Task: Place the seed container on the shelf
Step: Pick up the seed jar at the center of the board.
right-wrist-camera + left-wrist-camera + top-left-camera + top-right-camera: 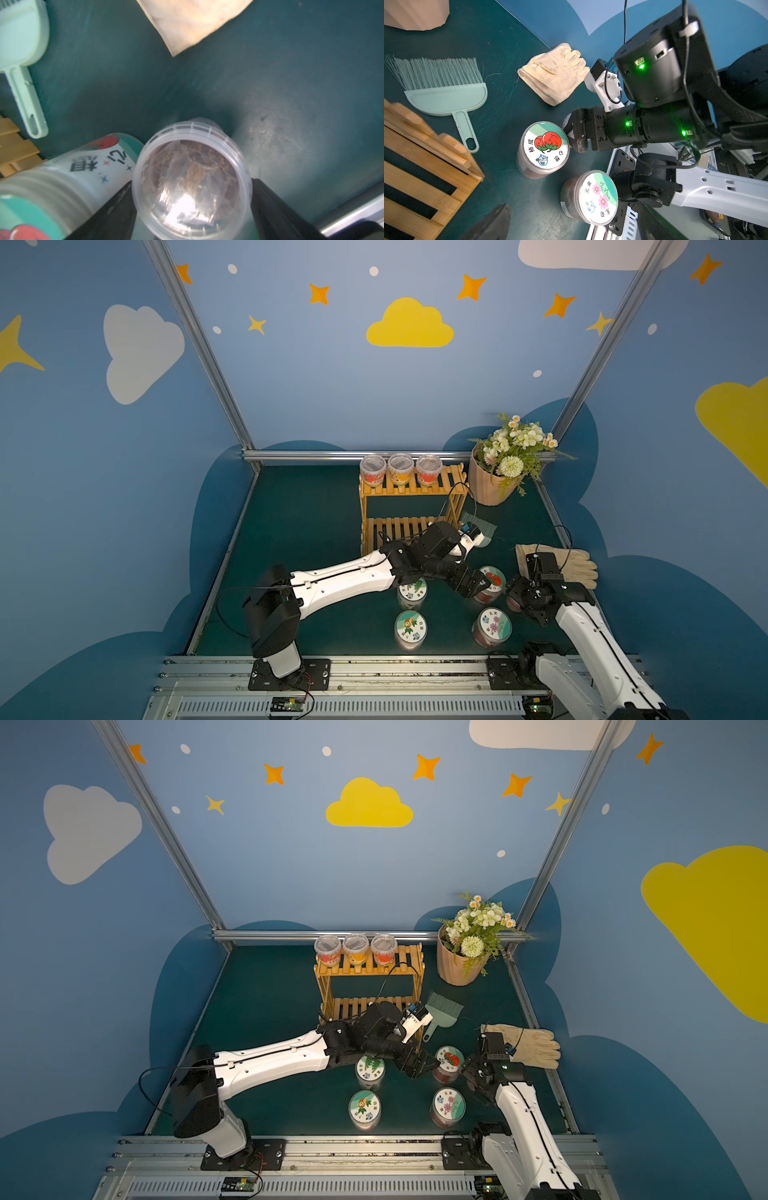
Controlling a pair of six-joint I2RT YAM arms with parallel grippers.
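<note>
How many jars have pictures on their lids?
4, on the mat: leaf jar partly under the left arm, tomato jar beside it, orange-flower jar and pink-flower jar in front. Arms may hide more.

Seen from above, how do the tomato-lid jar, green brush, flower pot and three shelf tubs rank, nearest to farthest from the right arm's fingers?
From the right gripper, in a top view:
1. tomato-lid jar, just beside it.
2. green brush, farther back, beside the shelf.
3. flower pot, back corner.
4. three tubs, atop the shelf.
</note>
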